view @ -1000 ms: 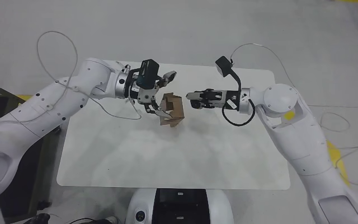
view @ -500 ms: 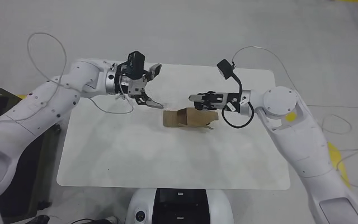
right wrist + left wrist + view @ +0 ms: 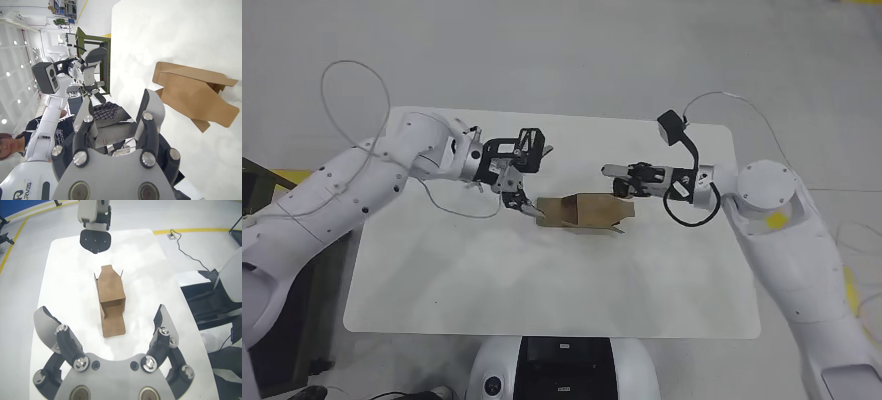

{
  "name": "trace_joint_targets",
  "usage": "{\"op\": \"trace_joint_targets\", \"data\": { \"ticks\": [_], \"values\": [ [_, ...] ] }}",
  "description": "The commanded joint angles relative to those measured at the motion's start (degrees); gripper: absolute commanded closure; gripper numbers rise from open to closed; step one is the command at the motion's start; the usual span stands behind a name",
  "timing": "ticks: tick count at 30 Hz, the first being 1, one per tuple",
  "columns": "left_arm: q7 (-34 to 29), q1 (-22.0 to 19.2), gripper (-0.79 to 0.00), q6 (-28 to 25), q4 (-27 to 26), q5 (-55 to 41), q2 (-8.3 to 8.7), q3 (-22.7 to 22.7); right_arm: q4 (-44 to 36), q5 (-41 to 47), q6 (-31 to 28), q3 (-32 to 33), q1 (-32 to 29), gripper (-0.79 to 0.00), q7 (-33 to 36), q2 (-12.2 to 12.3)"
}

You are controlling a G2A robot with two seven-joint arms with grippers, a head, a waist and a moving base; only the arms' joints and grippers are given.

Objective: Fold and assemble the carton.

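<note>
A brown carton (image 3: 582,212) lies on its side in the middle of the white table (image 3: 542,290), a tube open at both ends with flaps sticking out. My left gripper (image 3: 532,180) hovers open just off the carton's left end; in the left wrist view the carton (image 3: 111,294) lies ahead of the spread fingers (image 3: 45,317), untouched. My right gripper (image 3: 617,178) is open beside the carton's right end, slightly behind it. In the right wrist view the carton (image 3: 194,91) lies off to one side of the right gripper (image 3: 117,102), with nothing between the fingers.
The table carries nothing but the carton, with bare surface toward the front edge (image 3: 552,335). A dark green rack (image 3: 90,56) stands off the table's left side. Each wrist view shows the other gripper.
The carton stood upright at the left gripper a second ago; now it lies flat, shifted right. The left gripper pulled away, then returned to the carton's left end. The right gripper drew back rightward.
</note>
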Motion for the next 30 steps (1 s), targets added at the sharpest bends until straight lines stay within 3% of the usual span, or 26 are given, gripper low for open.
{"op": "trace_joint_targets", "data": {
  "ticks": [1,4,11,21,26,28,30],
  "values": [
    [-1.8,0.2,-0.785,0.0,0.5,-0.7,-1.15,0.0,0.4,-0.4,-1.1,1.6,-1.4,-0.68,-0.5,0.4],
    [-2.9,0.6,-0.785,0.0,1.6,-2.2,-2.82,0.0,1.3,-0.8,-3.0,4.3,-3.8,-0.785,-1.3,1.0],
    [-9.0,1.0,-0.785,0.0,3.6,-4.6,-7.62,0.0,1.2,-1.2,-6.4,11.5,-10.1,-0.785,-1.4,2.6],
    [-23.9,0.6,-0.785,0.0,9.2,-7.9,-17.34,0.0,-1.8,-3.3,-6.0,16.6,-15.8,-0.785,-4.0,3.8],
    [-28.4,1.1,-0.785,0.0,12.7,-10.3,-21.53,0.0,-2.9,-2.9,-5.7,16.9,-16.8,-0.785,-4.1,4.0],
    [-29.5,1.1,-0.785,0.0,14.6,-10.7,-23.0,0.0,-2.9,-2.8,-5.7,16.8,-16.8,-0.785,-4.0,4.0],
    [-29.5,1.1,-0.785,0.0,14.6,-10.7,-23.0,0.0,-2.9,-2.8,-5.7,16.8,-16.8,-0.785,-4.0,4.0]
  ]
}}
